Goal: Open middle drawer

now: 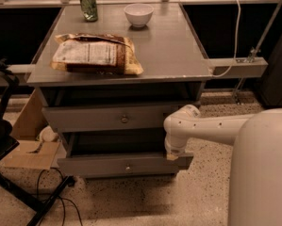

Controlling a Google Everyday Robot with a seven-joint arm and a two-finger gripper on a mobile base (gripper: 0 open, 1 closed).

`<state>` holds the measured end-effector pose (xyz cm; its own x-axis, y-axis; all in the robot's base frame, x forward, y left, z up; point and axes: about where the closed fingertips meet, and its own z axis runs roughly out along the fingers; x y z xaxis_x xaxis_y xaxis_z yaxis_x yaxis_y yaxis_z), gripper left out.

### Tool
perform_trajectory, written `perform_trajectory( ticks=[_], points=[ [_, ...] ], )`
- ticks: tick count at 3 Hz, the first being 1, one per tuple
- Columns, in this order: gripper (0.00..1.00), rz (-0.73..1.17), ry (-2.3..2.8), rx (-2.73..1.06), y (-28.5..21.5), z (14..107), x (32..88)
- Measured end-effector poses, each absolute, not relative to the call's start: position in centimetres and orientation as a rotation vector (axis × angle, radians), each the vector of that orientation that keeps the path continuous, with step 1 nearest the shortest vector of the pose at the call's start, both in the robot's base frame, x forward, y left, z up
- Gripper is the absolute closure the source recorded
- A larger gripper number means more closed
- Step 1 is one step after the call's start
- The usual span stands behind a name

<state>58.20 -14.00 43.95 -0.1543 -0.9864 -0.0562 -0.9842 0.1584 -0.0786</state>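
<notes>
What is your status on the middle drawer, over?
Gripper at right end of middle drawer front. Middle drawer partly out, knob free. Upper drawer also out, just above the arm.

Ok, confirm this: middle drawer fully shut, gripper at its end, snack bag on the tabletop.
Wrong on the drawer: the camera view shows the middle drawer pulled partly out, its inside showing. The gripper is at its right-hand end, and the snack bag lies on the tabletop.
</notes>
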Motion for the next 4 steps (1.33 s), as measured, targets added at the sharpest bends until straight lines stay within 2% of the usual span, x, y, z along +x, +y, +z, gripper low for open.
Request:
perform_trajectory(
  ticks=[3, 4],
  points=[
    [1.00, -0.009, 2.346, -1.977, -14.7, 44.2, 56.3],
    [0.75, 0.019, 2.378, -1.976, -15.5, 44.0, 54.3]
  ],
)
